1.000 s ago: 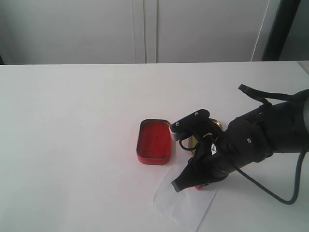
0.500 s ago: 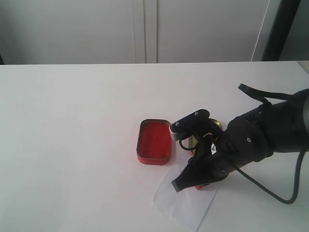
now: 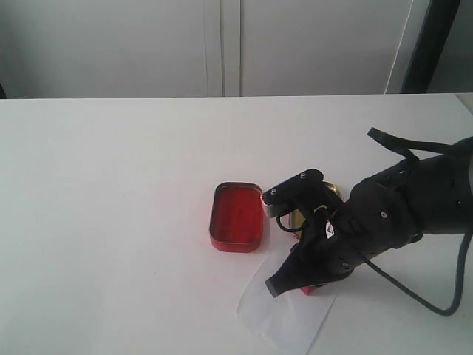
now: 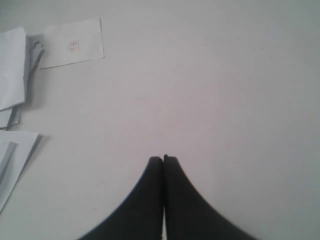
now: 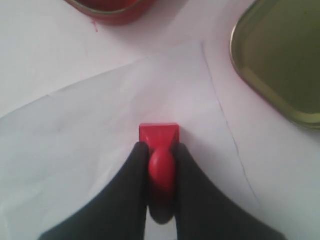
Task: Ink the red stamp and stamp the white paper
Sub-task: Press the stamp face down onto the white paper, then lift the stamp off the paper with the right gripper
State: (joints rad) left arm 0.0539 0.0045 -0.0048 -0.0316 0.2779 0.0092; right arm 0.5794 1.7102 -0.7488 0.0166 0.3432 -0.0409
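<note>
white paper (image 3: 284, 325): flat near the table's (image 3: 111, 185) front edge, right of middle, ready to take the print.
red stamp (image 5: 159, 134): upright on the paper, base down, seemingly pressed to leave its mark.
right gripper (image 5: 161, 150): narrowed onto the stamp's knob, pinching both sides to bear straight down.
red ink tin (image 3: 235, 214): open, just beyond the paper, handy for inking.
gold tin (image 5: 280, 60): beside it, likely its lid.
left gripper (image 4: 163, 160): jaws pressed together, empty, parked over bare table.
</note>
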